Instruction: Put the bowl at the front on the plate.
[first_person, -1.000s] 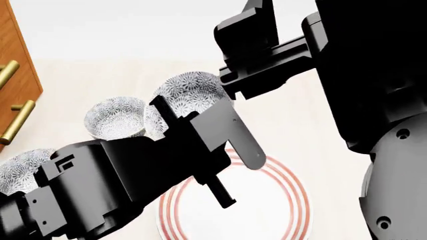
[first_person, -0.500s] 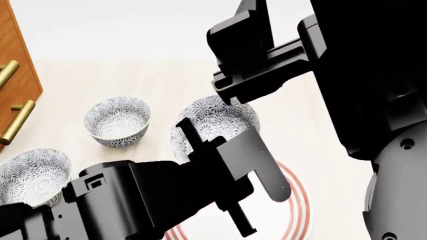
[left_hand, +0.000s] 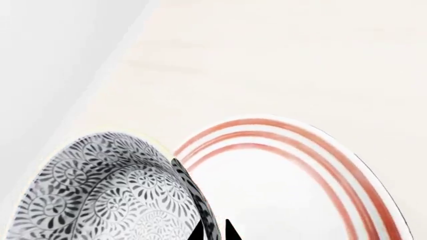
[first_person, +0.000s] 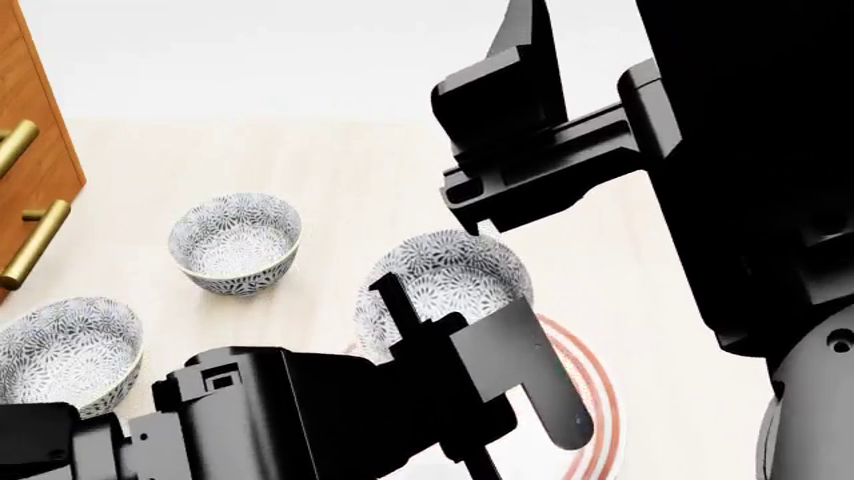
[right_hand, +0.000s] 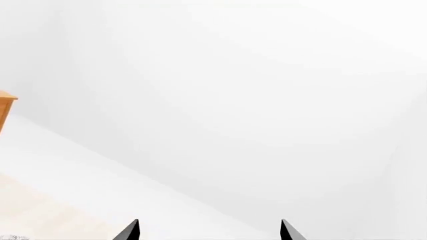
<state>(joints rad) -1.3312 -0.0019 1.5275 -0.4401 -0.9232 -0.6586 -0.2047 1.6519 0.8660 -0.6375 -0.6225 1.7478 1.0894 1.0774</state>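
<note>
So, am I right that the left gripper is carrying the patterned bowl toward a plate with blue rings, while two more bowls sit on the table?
Not quite: the plate's rings are red, not blue, as the left wrist view shows. The rest holds: the left gripper is carrying the patterned bowl toward it, with two more bowls sitting on the table.

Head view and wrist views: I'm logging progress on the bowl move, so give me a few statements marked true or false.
1. The left gripper grips the bowl by its rim. True.
2. The bowl sits flat at the plate's centre. False: it is held at the plate's edge.
3. Three patterned bowls are visible. True.
4. The right gripper holds a bowl. False: its fingers stand apart with nothing between them.
</note>
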